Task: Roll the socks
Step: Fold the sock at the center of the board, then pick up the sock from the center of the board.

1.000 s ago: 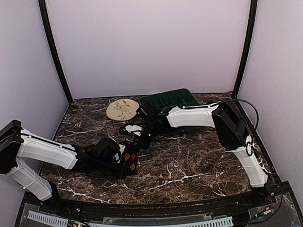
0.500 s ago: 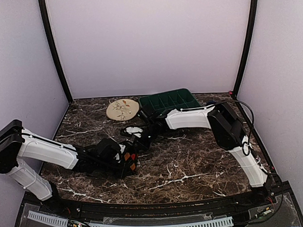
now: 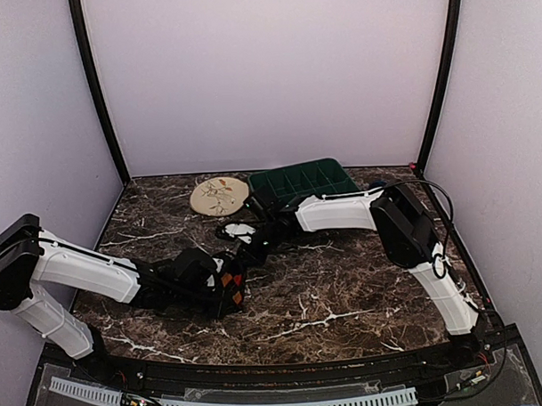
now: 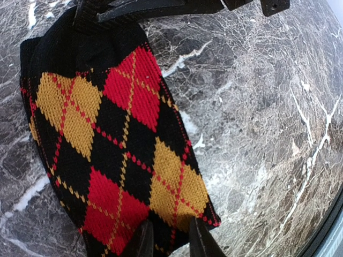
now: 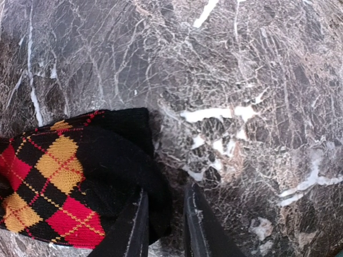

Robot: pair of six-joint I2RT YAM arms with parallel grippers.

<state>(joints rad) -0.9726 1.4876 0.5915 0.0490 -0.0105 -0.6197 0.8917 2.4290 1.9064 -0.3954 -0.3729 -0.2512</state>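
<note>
- The left gripper (image 4: 169, 241) is at the patterned end of the black argyle sock (image 4: 118, 150). Its jaws are standing only narrowly apart, with fabric filling the gap.
- The right gripper (image 5: 163, 225) is straddling the sock's plain black end with its fingers slightly apart. I cannot tell whether it is gripping or only bracketing the cloth.
- The sock is lying flat on the marble table (image 4: 257, 107) between the two arms. The magenta sock is not showing in any view.
- For a good roll, one end should probably be staying pinned while the other is turning over in tight, even wraps with the edges aligned.
- A dark green divided tray (image 3: 306, 177) is sitting at the back beside a floral plate (image 3: 204, 195). Its compartments are too small to read.
</note>
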